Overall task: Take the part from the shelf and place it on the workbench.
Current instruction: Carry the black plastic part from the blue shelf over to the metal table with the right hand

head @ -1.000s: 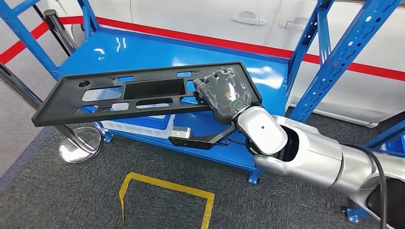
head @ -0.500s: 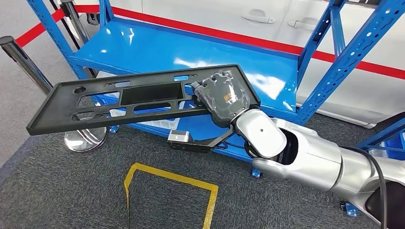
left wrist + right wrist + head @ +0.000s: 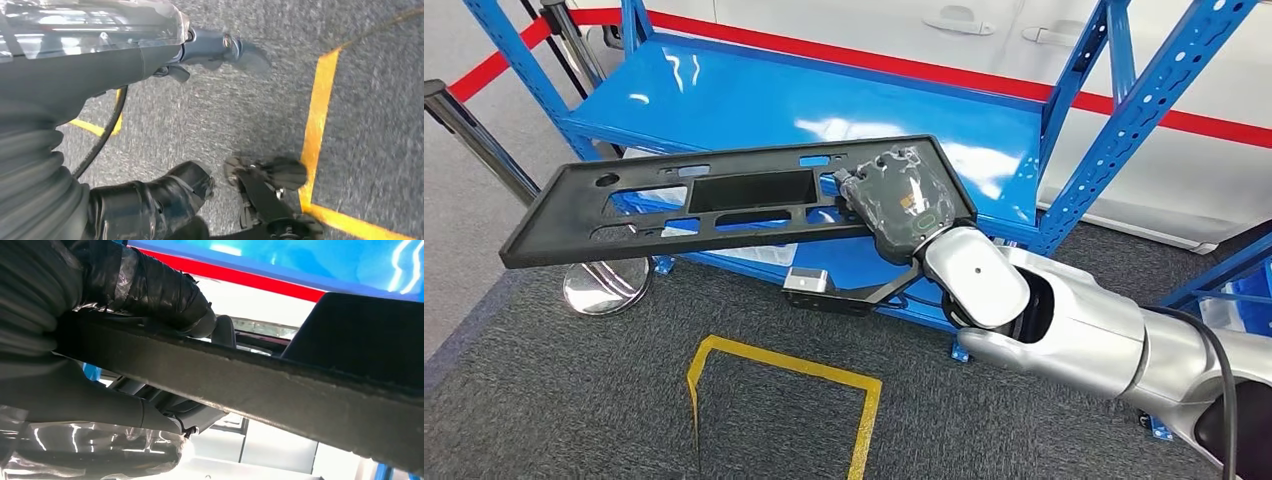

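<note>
Right robot hand (image 3: 902, 203) clamps one end of the long black part (image 3: 724, 205), held off the blue shelf (image 3: 824, 100). Far end unsupported w/ lots of leverage: could sag, twist loose, or clip a shelf post (image 3: 1124, 110). Left robot hand (image 3: 165, 200) hangs w/ open fingers, nothing in it.

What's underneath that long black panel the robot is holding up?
Under the black panel lies the blue shelf, showing through its cut-outs, with a pale tray partly hidden beneath. The right hand grips one end; fingers wrap its edge. The rest of the tray is covered.
</note>
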{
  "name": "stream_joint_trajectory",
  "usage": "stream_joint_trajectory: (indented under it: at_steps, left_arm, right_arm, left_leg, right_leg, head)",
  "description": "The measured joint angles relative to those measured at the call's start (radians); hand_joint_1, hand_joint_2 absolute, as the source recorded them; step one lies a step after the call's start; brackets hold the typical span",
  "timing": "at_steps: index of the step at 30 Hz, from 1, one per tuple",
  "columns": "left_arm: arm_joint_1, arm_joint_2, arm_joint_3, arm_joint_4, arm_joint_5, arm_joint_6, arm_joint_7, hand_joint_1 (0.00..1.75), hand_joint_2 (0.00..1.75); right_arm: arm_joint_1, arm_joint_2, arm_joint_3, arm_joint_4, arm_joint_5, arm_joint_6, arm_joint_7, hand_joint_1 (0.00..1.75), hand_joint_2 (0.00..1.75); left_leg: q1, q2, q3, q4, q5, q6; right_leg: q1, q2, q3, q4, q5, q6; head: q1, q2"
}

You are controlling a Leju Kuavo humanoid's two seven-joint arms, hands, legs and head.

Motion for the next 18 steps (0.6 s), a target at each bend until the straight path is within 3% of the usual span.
stream_joint_trajectory:
  at_steps: [1,2,3,5,6,8,11,13,15,16,17,18]
  left_arm:
    - [0.0,0.0,0.0,0.0,0.0,-0.001,0.002,0.0,1.75]
    - [0.0,0.0,0.0,0.0,0.0,-0.001,0.004,0.0,1.75]
    - [0.0,0.001,0.0,0.0,0.0,-0.001,0.005,0.0,1.75]
    - [0.0,0.002,0.0,0.0,0.0,-0.001,0.008,0.0,1.75]
    - [0.0,0.002,0.0,0.0,0.0,-0.001,0.008,0.0,1.75]
    - [-0.001,0.002,0.0,0.0,0.0,-0.002,0.01,0.0,1.75]
    - [-0.001,0.002,0.0,0.0,-0.001,-0.002,0.011,0.0,1.75]
    - [-0.001,0.002,0.0,0.0,-0.002,-0.003,0.011,0.0,1.75]
    - [-0.003,0.003,0.0,0.0,-0.003,-0.004,0.011,0.0,1.75]
    - [-0.004,0.003,0.0,0.0,-0.003,-0.004,0.011,0.0,1.75]
    - [-0.004,0.003,0.0,0.0,-0.003,-0.004,0.011,0.0,1.75]
    - [-0.004,0.003,0.0,0.0,-0.003,-0.004,0.011,0.0,1.75]
  right_arm:
    - [0.003,0.0,0.0,0.0,0.0,0.001,0.0,1.75,1.75]
    - [0.007,0.0,0.0,0.001,0.0,0.002,0.0,1.75,1.75]
    - [0.01,0.0,0.0,0.001,0.0,0.002,0.0,1.75,1.75]
    - [0.013,0.0,0.001,0.002,0.0,0.003,0.0,1.75,1.75]
    - [0.013,0.0,0.0,0.002,0.0,0.003,0.0,1.75,1.75]
    - [0.012,0.0,0.0,0.002,0.0,0.003,0.0,1.75,1.75]
    - [0.015,-0.001,0.0,0.003,-0.001,0.003,0.0,1.75,1.75]
    - [0.017,-0.002,0.0,0.003,-0.002,0.003,0.0,1.75,1.75]
    - [0.019,-0.004,0.0,0.004,-0.003,0.003,0.0,1.75,1.75]
    - [0.021,-0.005,0.0,0.004,-0.003,0.003,0.0,1.75,1.75]
    - [0.024,-0.005,0.0,0.004,-0.003,0.003,0.0,1.75,1.75]
    - [0.026,-0.005,0.0,0.004,-0.003,0.003,0.0,1.75,1.75]
  left_leg:
    - [0.003,0.0,-0.023,0.053,-0.018,-0.004]
    - [0.005,0.0,-0.033,0.077,-0.016,-0.009]
    - [0.009,0.001,-0.028,0.065,0.004,-0.015]
    - [0.018,0.0,0.019,-0.034,0.061,-0.031]
    - [0.02,-0.002,0.039,-0.079,0.078,-0.033]
    - [0.02,-0.006,0.049,-0.109,0.084,-0.023]
    - [0.015,-0.007,0.035,-0.103,0.1,0.009]
    - [0.015,-0.004,0.021,-0.108,0.116,0.029]
    - [0.012,-0.003,0.003,-0.111,0.133,0.039]
    - [0.01,-0.003,-0.007,-0.111,0.142,0.041]
    - [0.006,-0.003,-0.017,-0.111,0.151,0.043]
    - [0.002,-0.003,-0.028,-0.111,0.159,0.043]
  right_leg:
    - [-0.002,-0.001,-0.005,0.005,0.0,0.0]
    - [-0.005,-0.001,-0.011,0.013,-0.001,0.001]
    - [-0.009,-0.001,-0.018,0.022,-0.003,0.004]
    - [-0.018,0.002,-0.036,0.05,-0.01,0.015]
    - [-0.019,0.004,-0.047,0.068,-0.015,0.023]
    - [-0.016,0.008,-0.065,0.092,-0.016,0.037]
    - [-0.016,0.009,-0.076,0.097,-0.011,0.051]
    - [-0.019,0.009,-0.093,0.14,-0.061,0.057]
    - [-0.019,0.01,-0.121,0.249,-0.152,0.059]
    - [-0.018,0.01,-0.13,0.304,-0.184,0.058]
    - [-0.017,0.011,-0.128,0.338,-0.197,0.055]
    - [-0.014,0.011,-0.11,0.339,-0.189,0.048]
  head:
    - [0.0,0.0]
    - [-0.001,0.0]
    - [-0.001,0.0]
    - [-0.001,0.0]
    - [-0.003,0.0]
    - [-0.005,0.0]
    - [-0.005,0.0]
    - [-0.003,0.0]
    - [0.0,0.0]
    - [0.001,0.0]
    - [0.001,0.0]
    - [0.001,0.0]
